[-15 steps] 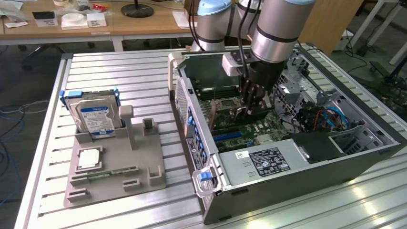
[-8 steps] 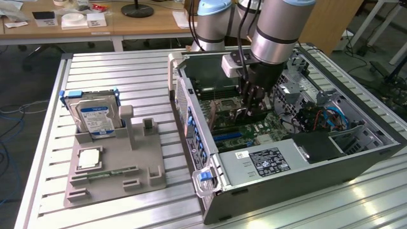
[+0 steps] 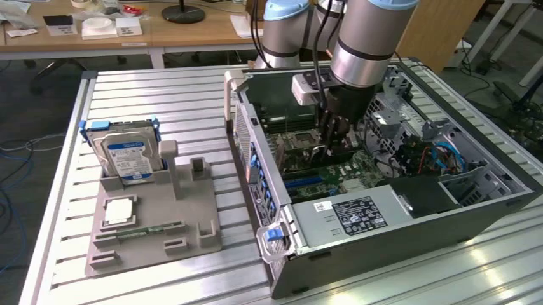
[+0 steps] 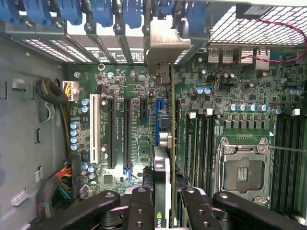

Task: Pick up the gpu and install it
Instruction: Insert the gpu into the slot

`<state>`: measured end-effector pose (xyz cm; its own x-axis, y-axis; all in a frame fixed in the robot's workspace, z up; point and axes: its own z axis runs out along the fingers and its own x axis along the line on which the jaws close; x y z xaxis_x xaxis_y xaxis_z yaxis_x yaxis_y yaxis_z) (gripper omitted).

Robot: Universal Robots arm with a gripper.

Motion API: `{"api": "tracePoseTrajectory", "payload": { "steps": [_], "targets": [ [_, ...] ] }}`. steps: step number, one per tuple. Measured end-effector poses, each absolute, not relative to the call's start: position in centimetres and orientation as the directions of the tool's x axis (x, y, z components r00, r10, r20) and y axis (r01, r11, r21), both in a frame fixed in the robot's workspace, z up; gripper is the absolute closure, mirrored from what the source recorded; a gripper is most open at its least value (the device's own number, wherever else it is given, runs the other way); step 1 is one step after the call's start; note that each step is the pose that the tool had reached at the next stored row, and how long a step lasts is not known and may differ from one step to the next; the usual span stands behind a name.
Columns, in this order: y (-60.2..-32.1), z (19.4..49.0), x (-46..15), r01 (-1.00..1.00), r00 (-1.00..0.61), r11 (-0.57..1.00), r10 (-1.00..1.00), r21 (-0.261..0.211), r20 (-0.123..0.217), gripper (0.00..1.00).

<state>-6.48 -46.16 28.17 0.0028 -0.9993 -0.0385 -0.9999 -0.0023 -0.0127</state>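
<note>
Slatted desk [image 3: 161,95]: open computer case [image 3: 398,248]; inside case, fingers [image 4: 141,206] clamped on gpu [image 4: 163,163], edge-on over motherboard [image 4: 129,86], bracket [image 4: 165,43] beside case's rear slots.

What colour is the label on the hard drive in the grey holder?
Blue and white; the hard drive shows best in the exterior view.

A slatted metal table [image 3: 152,101] stands on a dark grey floor [image 3: 25,101]. Wooden desks [image 3: 212,35] run beyond its far edge. Cables [image 3: 15,151] trail on the floor at the exterior view's left.
</note>
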Motion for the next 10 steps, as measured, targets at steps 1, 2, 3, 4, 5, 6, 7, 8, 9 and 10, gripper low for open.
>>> {"api": "tracePoseTrajectory", "payload": {
  "steps": [1, 2, 3, 4, 5, 6, 7, 8, 9, 10],
  "targets": [
    [-46.16, 28.08, -6.48, -1.000, 0.003, -0.002, -0.999, -0.013, -0.039, 0.73],
    [-46.16, 28.01, -6.49, -1.000, 0.003, -0.002, -0.999, -0.013, -0.039, 0.73],
    [-46.16, 27.93, -6.50, -1.000, 0.003, -0.002, -0.999, -0.013, -0.039, 0.73],
    [-46.16, 27.83, -6.51, -1.000, 0.003, -0.002, -0.999, -0.013, -0.039, 0.73],
    [-46.16, 27.74, -6.55, -1.000, 0.002, -0.002, -0.999, -0.013, -0.039, 0.73],
    [-46.15, 27.67, -6.59, -1.000, 0.002, -0.002, -0.999, -0.013, -0.039, 0.73],
    [-46.16, 27.60, -6.63, -1.000, 0.003, -0.002, -0.999, -0.013, -0.039, 0.73],
    [-46.16, 27.58, -6.64, -1.000, 0.003, -0.002, -0.999, -0.013, -0.038, 0.73],
    [-46.16, 27.58, -6.64, -1.000, 0.003, -0.002, -0.999, -0.013, -0.038, 0.73],
    [-46.16, 27.58, -6.64, -1.000, 0.003, -0.002, -0.999, -0.013, -0.038, 0.73]
  ]
}}
